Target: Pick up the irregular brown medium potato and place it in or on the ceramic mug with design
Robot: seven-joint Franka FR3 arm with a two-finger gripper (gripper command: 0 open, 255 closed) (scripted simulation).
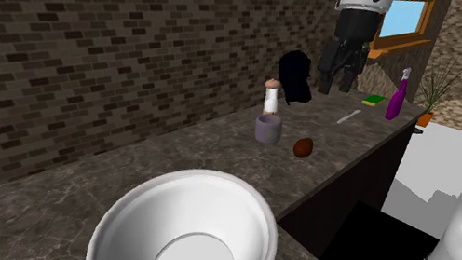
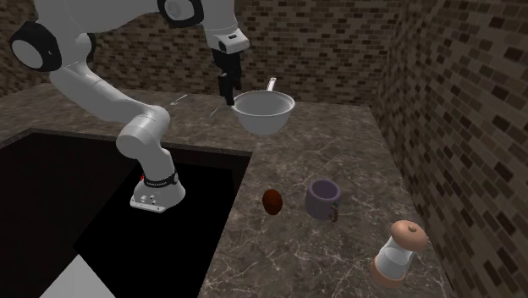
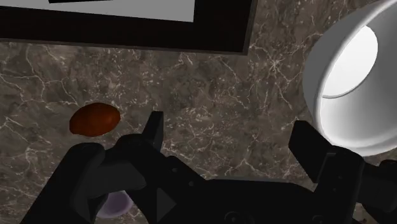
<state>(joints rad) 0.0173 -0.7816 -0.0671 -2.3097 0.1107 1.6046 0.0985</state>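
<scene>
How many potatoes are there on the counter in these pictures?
1. The brown potato lies on the marbled counter, beside the purple mug but not touching it. Another could be hidden inside the mug.

- The mug (image 1: 268, 128) stands on the counter (image 1: 88, 193), about midway along it.
- The potato (image 1: 303, 147) lies on the counter just beside the mug, apart from it, on the side toward the counter's open edge.
- The grinder (image 1: 270, 98) stands upright near the mug, on its wall side.
- The saucepan (image 1: 180, 245) sits well apart from the mug, toward the shoulder view's lower left.
- The spray bottle (image 1: 396, 98) and sponge (image 1: 373, 100) sit well off to the mug's right in the shoulder view.
</scene>
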